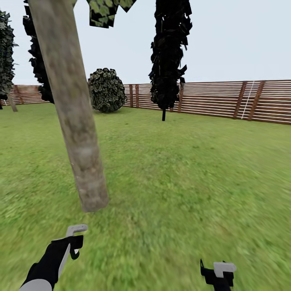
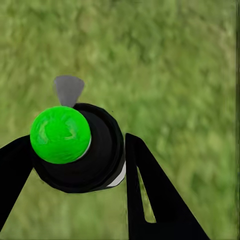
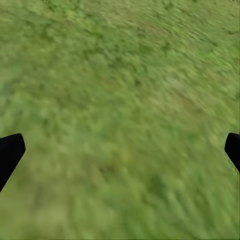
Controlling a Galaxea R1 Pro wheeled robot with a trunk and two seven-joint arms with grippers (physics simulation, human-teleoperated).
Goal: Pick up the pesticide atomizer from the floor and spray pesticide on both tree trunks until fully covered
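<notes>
The pesticide atomizer (image 2: 80,150) is a black round bottle with a bright green cap and a small grey nozzle. In the left wrist view it sits between the two black fingers of my left gripper (image 2: 77,145), which is shut on it over the grass floor (image 2: 175,75). In the head view my left gripper (image 1: 74,242) hangs low at the left, just short of the foot of a thick mottled grey-beige tree trunk (image 1: 76,133) that leans up to a leafy crown (image 1: 107,12). My right gripper (image 1: 218,275) is low at the right, open over bare grass (image 3: 120,120), its fingertips (image 3: 10,152) far apart.
Green lawn (image 1: 182,182) runs back to a brown slatted fence (image 1: 226,99). A dark narrow conifer (image 1: 169,52) and a round shrub (image 1: 106,89) stand before the fence. More dark foliage (image 1: 6,56) stands at the far left.
</notes>
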